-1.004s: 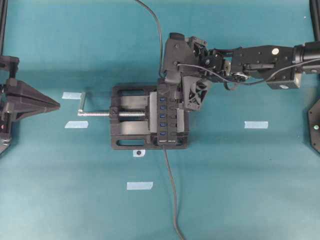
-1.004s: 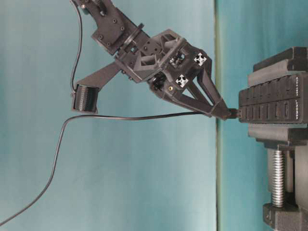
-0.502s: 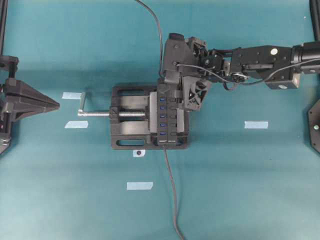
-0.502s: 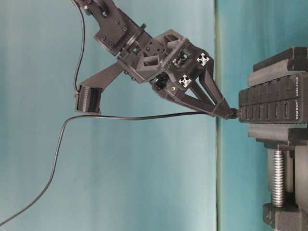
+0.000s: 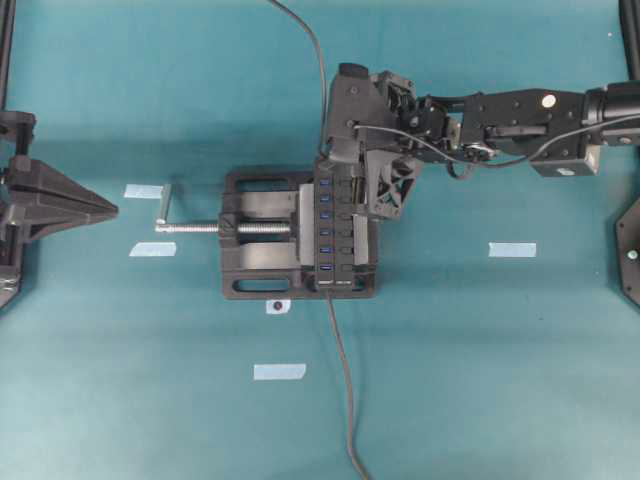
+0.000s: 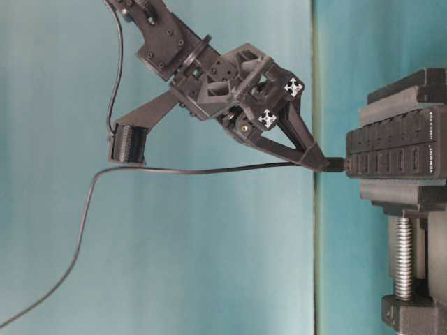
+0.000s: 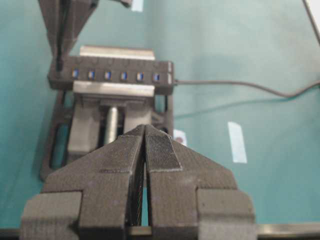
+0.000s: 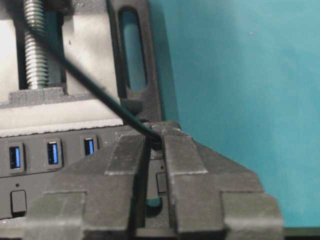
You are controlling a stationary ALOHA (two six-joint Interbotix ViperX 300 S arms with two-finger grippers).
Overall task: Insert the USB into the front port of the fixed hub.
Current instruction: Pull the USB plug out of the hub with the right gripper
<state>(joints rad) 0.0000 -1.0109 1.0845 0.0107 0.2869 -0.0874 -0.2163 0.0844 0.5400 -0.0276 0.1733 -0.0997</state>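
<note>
The fixed hub point(image 5: 327, 232) sits clamped in a black vise, its blue slots facing up. The USB point(image 6: 336, 165) stands at the hub's far end slot, its tip against the hub point(image 6: 391, 150). My right gripper point(image 6: 323, 165) is shut on the USB, its jaws pinching the plug point(image 8: 156, 142) where the thin cable point(image 6: 209, 169) leaves it. The plug's metal end is hidden. At the table's left edge, my left gripper point(image 5: 100, 210) rests shut with nothing in it, its tips point(image 7: 145, 129) pointing at the hub point(image 7: 115, 76).
The vise point(image 5: 255, 235) has a silver screw handle point(image 5: 165, 205) sticking out to the left. The hub's own lead point(image 5: 340, 370) runs toward the near edge. Tape strips point(image 5: 512, 249) point(image 5: 279, 371) point(image 5: 146, 190) mark the teal mat.
My right gripper's jaws have closed from wide apart onto the USB plug at the hub's far end. The arm itself has barely shifted. The left arm has not moved.
</note>
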